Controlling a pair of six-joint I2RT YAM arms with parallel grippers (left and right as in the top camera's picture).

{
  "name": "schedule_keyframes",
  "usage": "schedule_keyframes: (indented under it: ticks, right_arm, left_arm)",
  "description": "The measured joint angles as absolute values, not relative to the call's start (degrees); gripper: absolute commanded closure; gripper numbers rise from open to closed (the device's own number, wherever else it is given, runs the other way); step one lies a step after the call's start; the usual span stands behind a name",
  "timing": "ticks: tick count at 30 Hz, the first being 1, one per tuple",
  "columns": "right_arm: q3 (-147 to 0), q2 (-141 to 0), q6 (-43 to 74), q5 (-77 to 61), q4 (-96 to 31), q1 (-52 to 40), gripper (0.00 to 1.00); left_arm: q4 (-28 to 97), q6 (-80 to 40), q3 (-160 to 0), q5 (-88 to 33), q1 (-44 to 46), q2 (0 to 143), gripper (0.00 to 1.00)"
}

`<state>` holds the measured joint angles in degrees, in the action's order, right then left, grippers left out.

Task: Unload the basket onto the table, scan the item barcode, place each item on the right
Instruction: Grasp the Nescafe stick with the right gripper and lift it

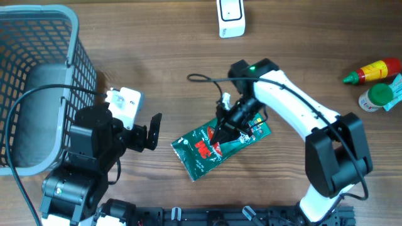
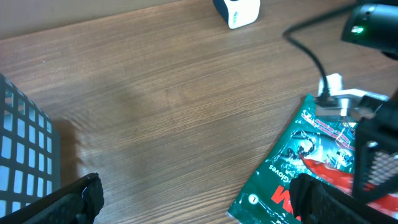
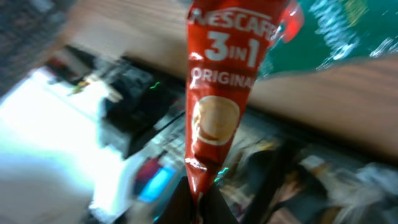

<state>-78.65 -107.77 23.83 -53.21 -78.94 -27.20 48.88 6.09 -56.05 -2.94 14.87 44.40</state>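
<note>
- Pinching the red sachet [image 3: 214,93] by one end, the right claw [image 1: 223,130] has its fingers pressed together on the thin foil. The sachet hangs mid-table over the green packet [image 1: 196,157]; whether the two touch cannot be told.
- Left claw [image 1: 152,130] is spread wide and holds nothing, just right of the basket [image 1: 72,37].
- Risk: the grip takes only the tip of a limp sachet. A quick swing toward the scanner [image 1: 230,17] at the far edge could make it droop, twist or slip free.
- Risk: the printed front shows in the wrist view, but the barcode is not seen. If the wrong face meets the scanner, no read is likely.
- Risk: the packet lies directly beneath. A low or dragging lift could pull it along, or its own code could be read instead.
- Containers: the basket, grey mesh, stands at the left. No goods are visible in it, though the left arm hides its near corner.
- Containers: a red bottle [image 1: 374,70] and a green-capped jar [image 1: 379,95] sit at the far right, well apart from the work, caps on; contents cannot be judged.
</note>
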Motion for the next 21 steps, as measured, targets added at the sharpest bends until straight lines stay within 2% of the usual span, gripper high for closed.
schedule_keyframes:
  ticks: [7,21]
  right_arm:
    - [-78.65,-107.77,23.68,-67.75,-91.18,-20.03,0.96]
    - [-78.65,-107.77,30.79,-88.73,-92.31,-16.60,0.96]
  left_arm:
    - [48.88,6.11,-56.05,-2.94,14.87,44.40,0.00]
    - [48.88,6.09,-56.05,-2.92,14.87,44.40,0.00]
